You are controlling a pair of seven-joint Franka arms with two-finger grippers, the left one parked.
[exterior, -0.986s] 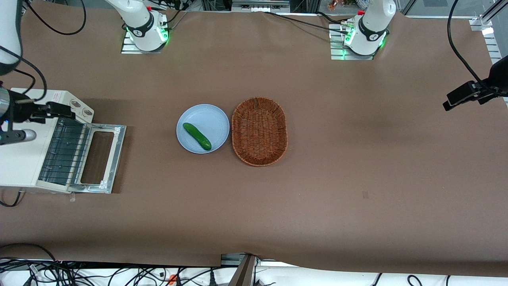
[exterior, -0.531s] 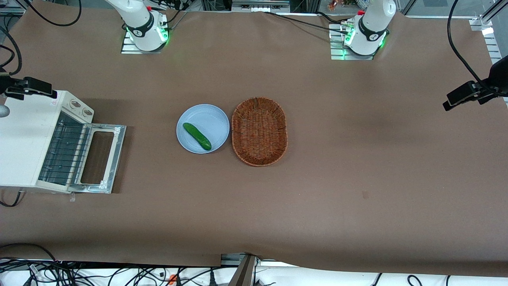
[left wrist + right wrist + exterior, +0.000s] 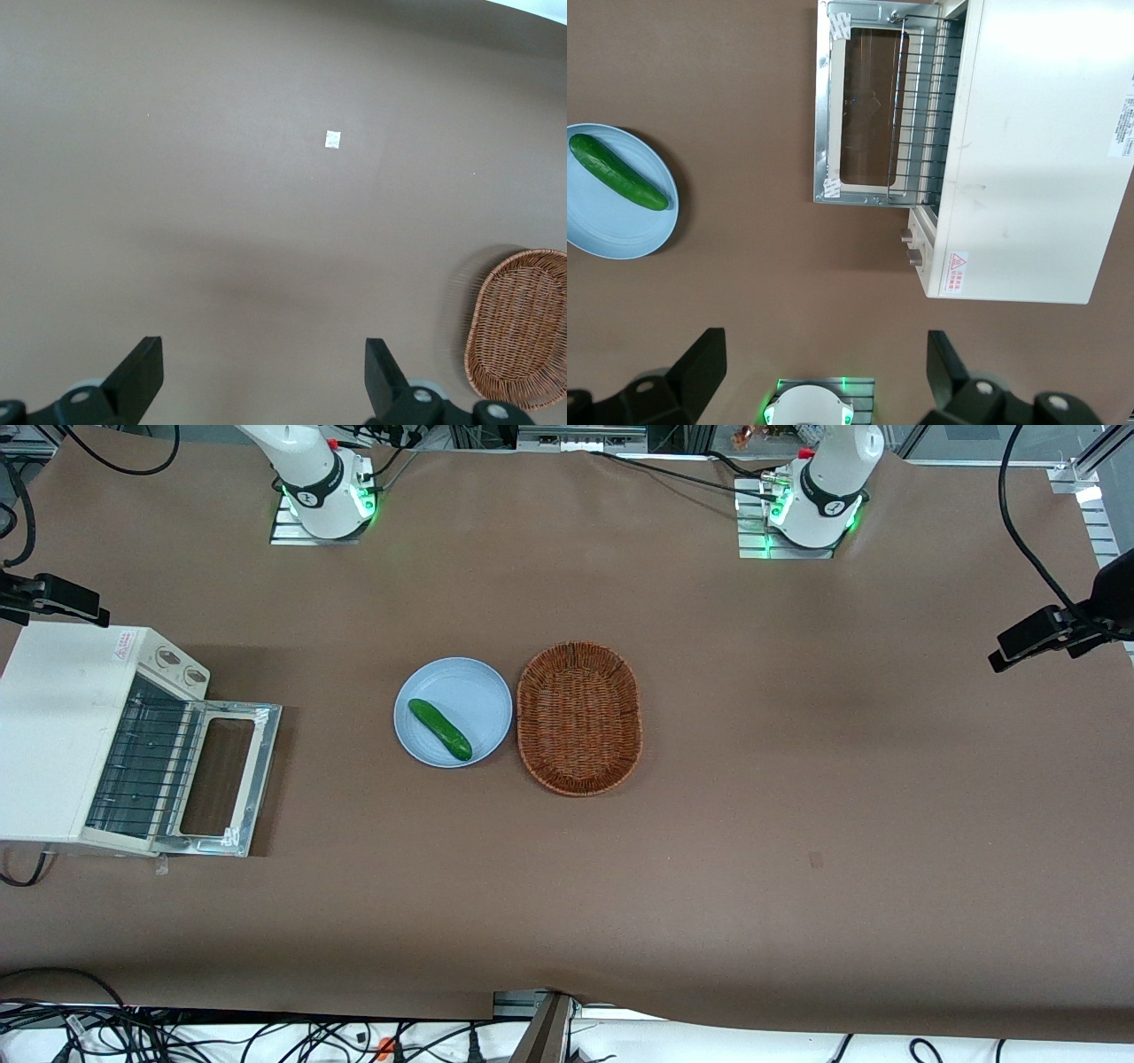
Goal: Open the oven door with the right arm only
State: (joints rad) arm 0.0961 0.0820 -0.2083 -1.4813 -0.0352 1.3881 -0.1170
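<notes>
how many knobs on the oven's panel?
2. Both sit on the oven's panel, beside the open oven door, farther from the front camera than it: knob one, knob two. The gripper hangs open above the table, touching nothing.

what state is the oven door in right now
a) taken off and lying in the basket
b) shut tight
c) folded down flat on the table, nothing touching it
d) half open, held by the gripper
c: the oven door lies flat on the table in front of the oven, rack exposed, while the gripper hangs high above with fingers open and empty.
</notes>
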